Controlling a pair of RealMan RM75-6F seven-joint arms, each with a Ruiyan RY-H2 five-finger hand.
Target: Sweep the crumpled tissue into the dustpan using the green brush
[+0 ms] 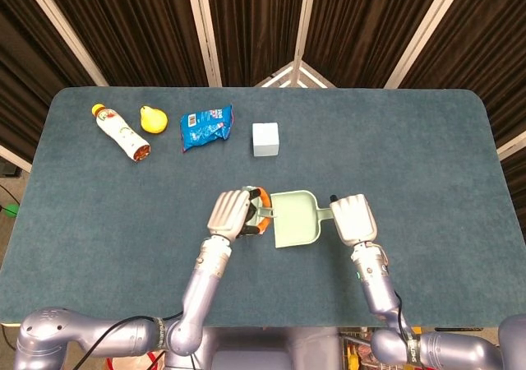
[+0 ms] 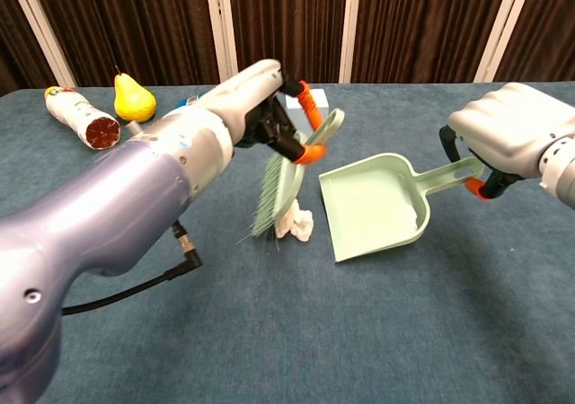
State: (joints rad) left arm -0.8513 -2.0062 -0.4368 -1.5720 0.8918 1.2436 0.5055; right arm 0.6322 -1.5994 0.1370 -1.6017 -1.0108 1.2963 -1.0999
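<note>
My left hand [image 1: 232, 212] [image 2: 256, 101] grips the green brush [image 2: 286, 181] by its handle, bristles down on the table. The crumpled white tissue [image 2: 296, 223] lies right of the bristles, touching them, just left of the dustpan's open lip. In the head view the left hand hides the tissue. The pale green dustpan [image 1: 293, 219] [image 2: 373, 207] rests tilted on the table, its handle held by my right hand [image 1: 355, 219] [image 2: 512, 138].
Along the far side lie a bottle [image 1: 121, 131], a yellow pear [image 1: 152, 119], a blue snack bag [image 1: 205, 127] and a pale cube [image 1: 265, 139]. The blue table [image 1: 427, 156] stretches bare to the right.
</note>
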